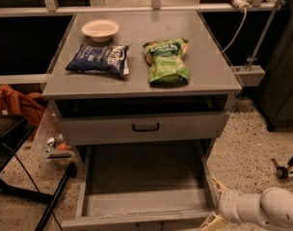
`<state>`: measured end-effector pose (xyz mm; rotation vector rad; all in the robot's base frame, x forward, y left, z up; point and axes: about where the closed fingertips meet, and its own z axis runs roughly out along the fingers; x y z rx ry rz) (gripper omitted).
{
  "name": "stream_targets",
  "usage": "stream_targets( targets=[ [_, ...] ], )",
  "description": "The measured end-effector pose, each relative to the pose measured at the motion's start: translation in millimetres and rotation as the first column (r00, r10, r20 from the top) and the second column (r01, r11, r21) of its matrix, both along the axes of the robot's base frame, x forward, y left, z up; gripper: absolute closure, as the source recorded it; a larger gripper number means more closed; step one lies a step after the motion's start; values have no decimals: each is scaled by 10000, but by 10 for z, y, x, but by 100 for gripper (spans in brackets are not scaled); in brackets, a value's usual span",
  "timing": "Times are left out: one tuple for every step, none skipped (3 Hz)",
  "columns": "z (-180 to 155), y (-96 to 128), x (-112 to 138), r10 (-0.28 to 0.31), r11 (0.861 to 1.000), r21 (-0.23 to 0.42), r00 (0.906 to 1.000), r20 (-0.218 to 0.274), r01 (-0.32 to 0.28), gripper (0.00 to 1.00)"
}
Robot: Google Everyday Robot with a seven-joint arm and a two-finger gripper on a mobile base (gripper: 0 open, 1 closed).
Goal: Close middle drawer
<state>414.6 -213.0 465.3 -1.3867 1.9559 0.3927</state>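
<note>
The middle drawer of the grey cabinet is pulled far out, and its long shallow tray is empty. Its low front runs along the bottom edge of the camera view. My gripper is at the lower right, beside the drawer's front right corner. It is open, with one cream finger by the drawer's right side and the other finger near the front's right end. I cannot tell whether either finger touches the drawer. The white arm comes in from the right.
The top drawer, with a black handle, stands slightly out above the tray. On the cabinet top lie a white bowl, a blue bag and a green bag. An orange cloth and a black frame are at the left.
</note>
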Motion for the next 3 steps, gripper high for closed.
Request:
stream_targets(
  targets=[
    [-112,26,29,-38,9999,152,9980,628,29,0],
    [-83,69,182,-85,9998,162,9891,1468,62,0],
    [7,121,336,-90,9999,109,9777,2099,69,19]
  ],
)
